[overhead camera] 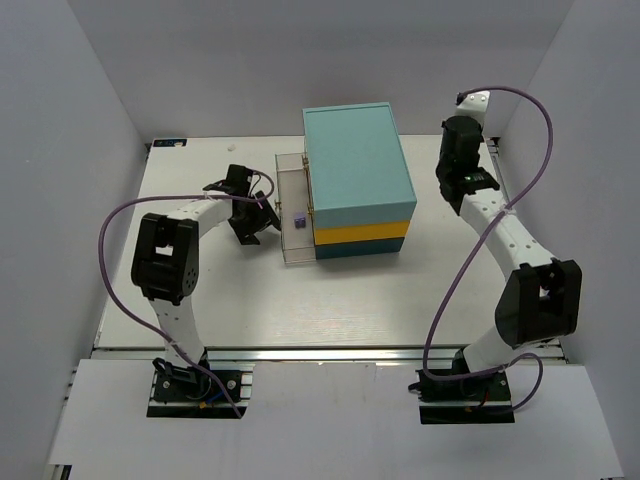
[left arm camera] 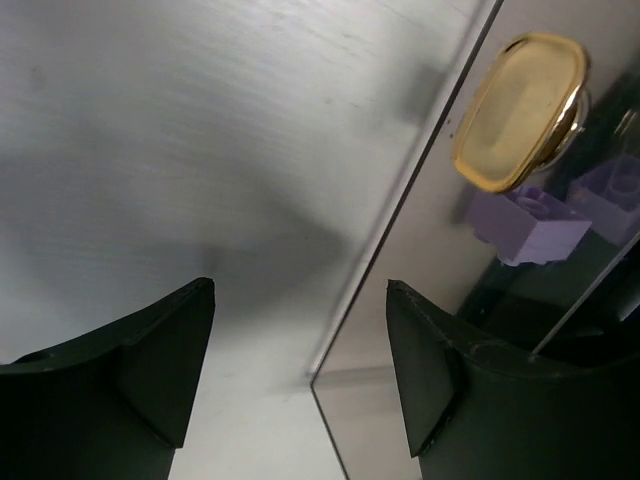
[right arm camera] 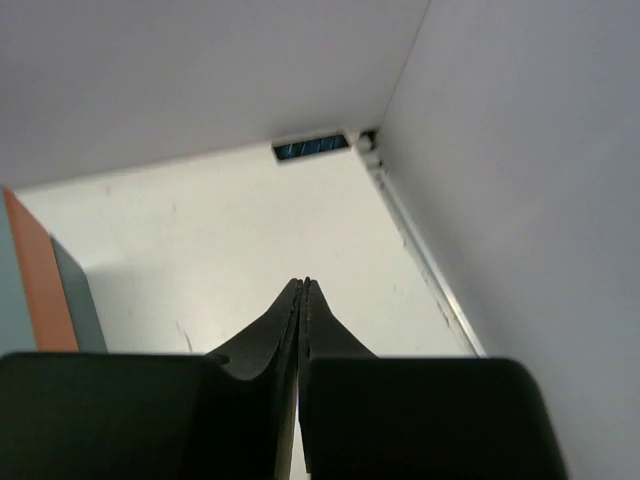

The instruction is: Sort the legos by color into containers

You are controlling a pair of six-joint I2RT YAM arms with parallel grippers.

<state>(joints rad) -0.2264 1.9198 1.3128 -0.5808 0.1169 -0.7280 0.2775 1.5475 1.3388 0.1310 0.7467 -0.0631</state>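
A clear drawer stands pulled out of the left face of the teal and yellow cabinet. A purple lego lies inside it. My left gripper is open and empty, just left of the drawer's front. In the left wrist view the left gripper straddles the drawer's front lower corner. The gold handle and the purple lego show through the clear wall. My right gripper is shut and empty near the back right corner, and its fingertips point at bare table. No other legos show.
White walls close in the table on the left, back and right. The cabinet's orange and teal edge shows left of the right gripper. A small vent sits at the foot of the back wall. A label lies at the back left corner.
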